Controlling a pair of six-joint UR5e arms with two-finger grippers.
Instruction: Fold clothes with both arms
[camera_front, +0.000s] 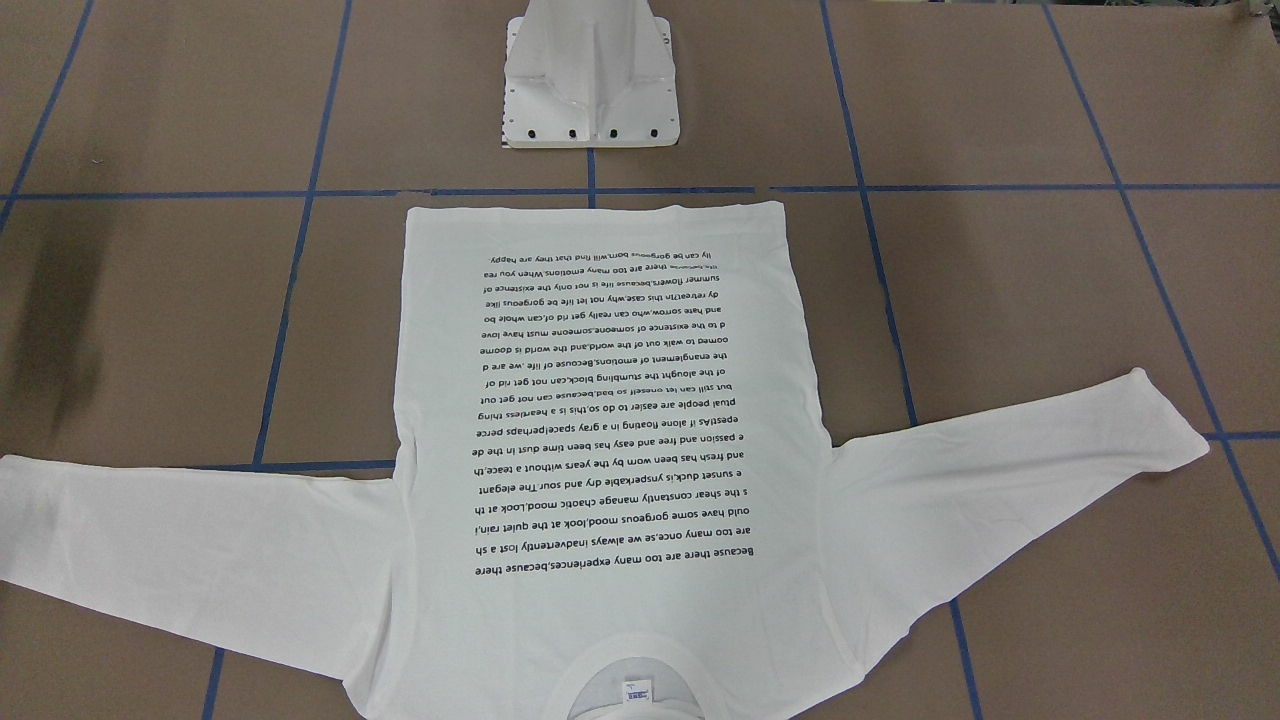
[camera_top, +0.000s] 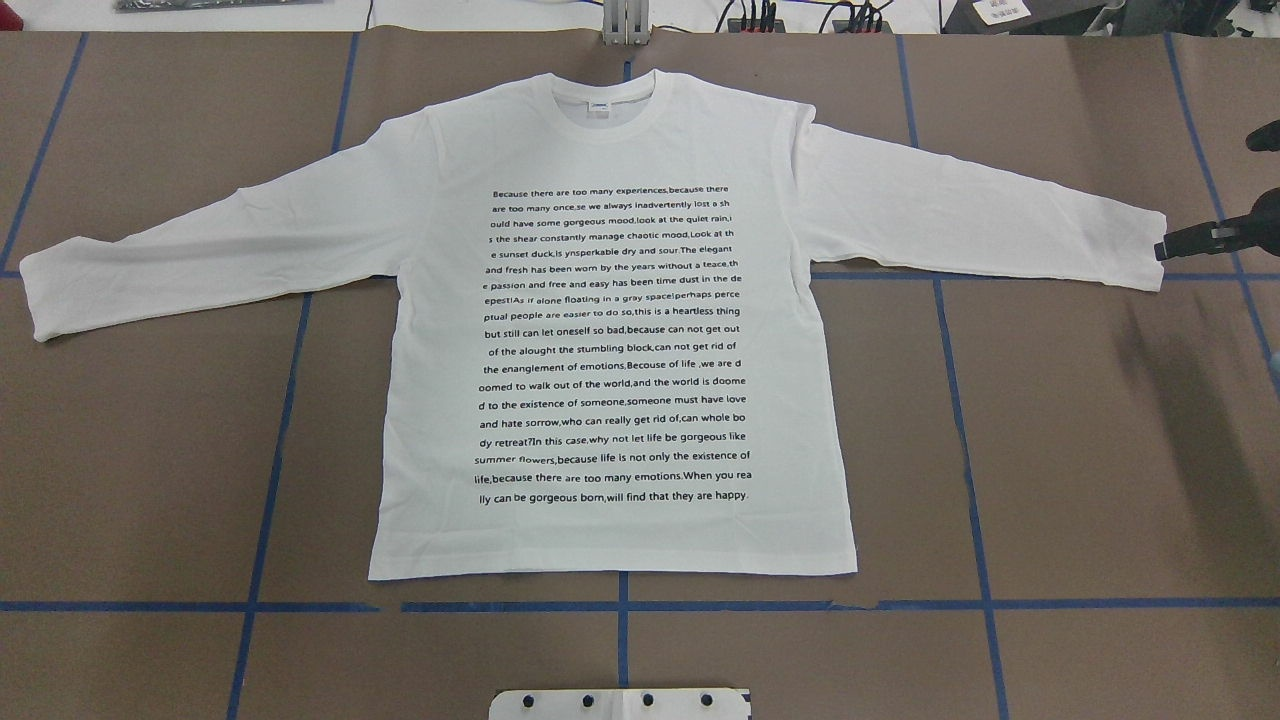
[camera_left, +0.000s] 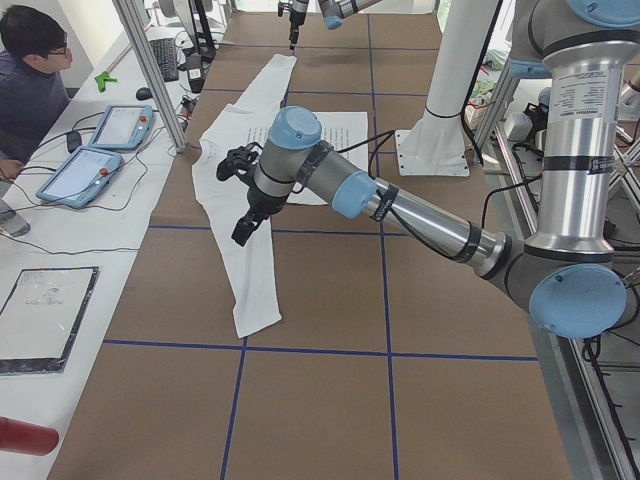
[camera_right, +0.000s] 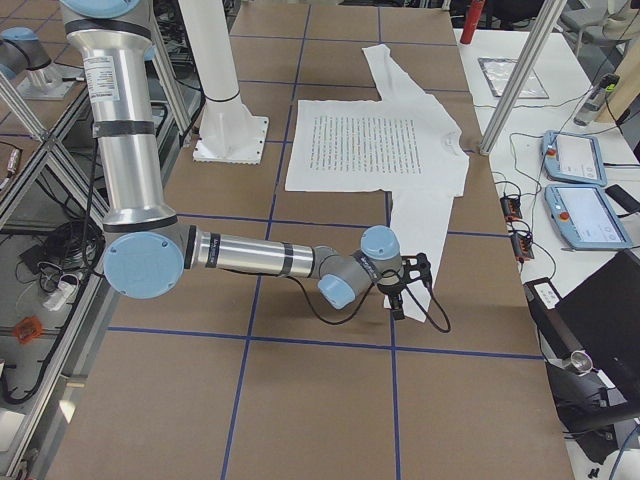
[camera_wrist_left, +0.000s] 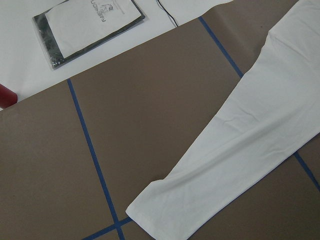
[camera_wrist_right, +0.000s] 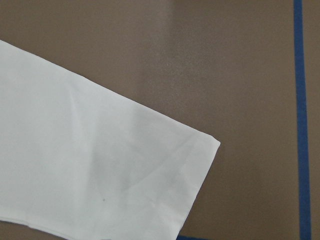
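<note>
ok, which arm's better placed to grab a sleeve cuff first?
Right, probably. The right claw sits just beside the right cuff, which fills its wrist view. The left claw appears to hang higher; the left cuff looks smaller and farther in its wrist view.

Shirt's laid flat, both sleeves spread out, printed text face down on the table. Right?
No. The T-shirt lies flat with both sleeves spread out, but its printed text faces up, not down. The overhead exterior view shows the lines plainly.
</note>
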